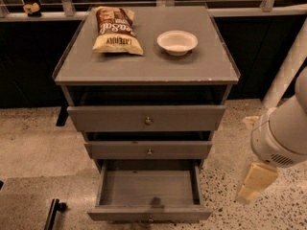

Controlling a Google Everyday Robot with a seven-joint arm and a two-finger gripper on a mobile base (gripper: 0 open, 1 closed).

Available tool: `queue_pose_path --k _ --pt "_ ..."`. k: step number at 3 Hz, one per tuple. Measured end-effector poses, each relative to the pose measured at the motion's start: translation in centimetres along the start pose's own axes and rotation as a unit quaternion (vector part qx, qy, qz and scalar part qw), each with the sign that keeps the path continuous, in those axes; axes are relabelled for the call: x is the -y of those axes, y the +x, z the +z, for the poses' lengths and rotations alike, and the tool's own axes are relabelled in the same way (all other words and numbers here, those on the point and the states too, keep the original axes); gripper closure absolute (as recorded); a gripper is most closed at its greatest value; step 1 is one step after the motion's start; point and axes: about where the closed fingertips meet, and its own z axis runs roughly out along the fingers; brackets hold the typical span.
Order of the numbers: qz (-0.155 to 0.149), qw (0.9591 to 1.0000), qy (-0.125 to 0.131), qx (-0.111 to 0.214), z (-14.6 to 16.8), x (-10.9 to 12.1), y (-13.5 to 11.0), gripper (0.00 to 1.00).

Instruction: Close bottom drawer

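The bottom drawer (148, 188) of the grey cabinet (148, 68) is pulled far out toward me. Its plain grey box is empty, and its narrow front panel (120, 214) with a small knob (150, 219) lies at the lower edge of the view. The middle drawer (148, 150) and top drawer (146, 119) above it sit slightly out. My gripper (255, 182), cream-coloured, hangs from the white arm (280, 131) to the right of the open drawer, above the floor and apart from the drawer's right side.
A chip bag (115, 30) and a white bowl (177, 42) rest on the cabinet top. A white pole (288, 66) leans at the right behind the arm. A black object (53, 212) lies on the speckled floor at the lower left.
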Motion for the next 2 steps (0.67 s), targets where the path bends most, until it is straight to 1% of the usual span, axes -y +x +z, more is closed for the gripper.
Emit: queue_pose_path --k 1,2 --pt "0.025 0.9996 0.0 -0.012 4.7 0.1 0.7 0.0" --pt "0.022 0.9997 0.002 -0.009 4.8 -1.0 1.1 0.0"
